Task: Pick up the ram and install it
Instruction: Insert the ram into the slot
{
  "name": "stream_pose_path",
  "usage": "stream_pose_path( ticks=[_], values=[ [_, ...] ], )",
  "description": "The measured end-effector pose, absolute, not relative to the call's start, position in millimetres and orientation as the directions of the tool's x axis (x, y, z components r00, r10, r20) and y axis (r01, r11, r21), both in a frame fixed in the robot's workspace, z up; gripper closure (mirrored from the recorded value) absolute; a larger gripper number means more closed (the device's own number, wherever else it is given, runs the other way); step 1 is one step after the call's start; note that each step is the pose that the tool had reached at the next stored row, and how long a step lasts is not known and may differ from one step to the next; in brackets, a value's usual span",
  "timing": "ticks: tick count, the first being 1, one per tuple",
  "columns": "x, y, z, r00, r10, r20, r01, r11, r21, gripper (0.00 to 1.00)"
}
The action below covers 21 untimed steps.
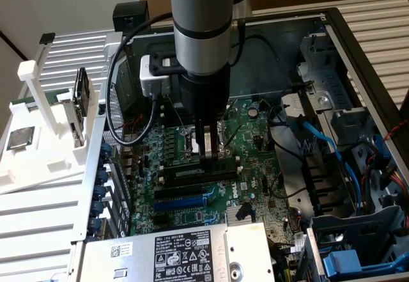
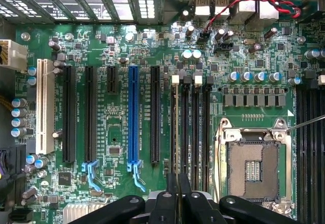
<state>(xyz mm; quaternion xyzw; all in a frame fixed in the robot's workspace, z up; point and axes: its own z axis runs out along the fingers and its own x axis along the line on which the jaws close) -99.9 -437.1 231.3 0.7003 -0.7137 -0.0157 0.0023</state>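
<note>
The ram point(image 2: 176, 132) stands on edge over one of the black memory slots beside the processor socket point(image 2: 252, 165). In the wrist view it shows as a thin pale line running into the seam between my fingers. My gripper point(image 2: 177, 177) is shut on it near its middle. In the exterior view the gripper point(image 1: 206, 156) points straight down at the middle of the motherboard point(image 1: 185, 213), with the ram point(image 1: 222, 159) a dark strip at its fingertips. How deep the ram sits in the slot I cannot tell.
The open computer case has a power supply point(image 1: 179, 250) at the front and blue cables point(image 1: 319, 142) with drive cages on the exterior view's right. A white rack point(image 1: 38, 160) holding a silver processor chip point(image 1: 19, 139) stands on the exterior view's left. A blue expansion slot point(image 2: 133, 117) lies beside the memory slots.
</note>
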Motion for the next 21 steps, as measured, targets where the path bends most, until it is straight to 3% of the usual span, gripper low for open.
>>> stream_pose_path(
  ticks=[21],
  values=[
    [-100.5, -437.1, 229.2, -0.019, -1.000, -0.019, -0.999, 0.019, 0.026, 0.87]
  ],
)
